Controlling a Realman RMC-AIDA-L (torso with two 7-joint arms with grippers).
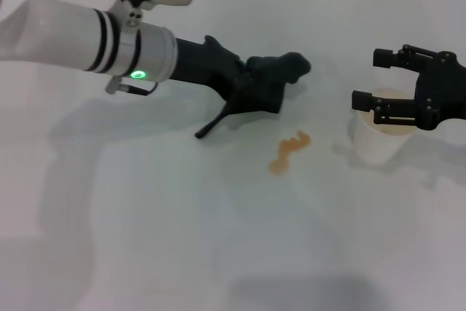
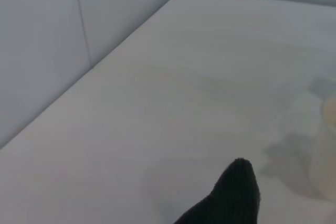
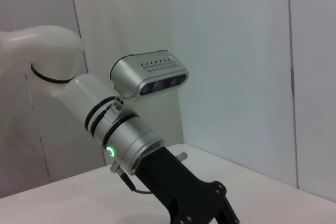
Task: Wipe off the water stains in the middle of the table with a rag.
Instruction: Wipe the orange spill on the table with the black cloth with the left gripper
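Table [image 1: 145,253]: you have a broad white surface; everything below sits on it.
Left gripper [image 1: 273,81]: reaches in over the table middle, fingers pinched on the rag.
Right gripper [image 1: 368,81]: your idle one, fingers spread, just above the paper cup [image 1: 375,147].
Rag [image 1: 280,71]: black, bunched in the left gripper, thin tail drooping to the table.
Stain [image 1: 289,152]: orange-brown puddle, near the rag on your side, not touching it.

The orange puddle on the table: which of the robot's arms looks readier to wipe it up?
Probably the left. Its gripper already holds the rag just beyond the water stains. The right gripper is open over a paper cup, with no cloth.
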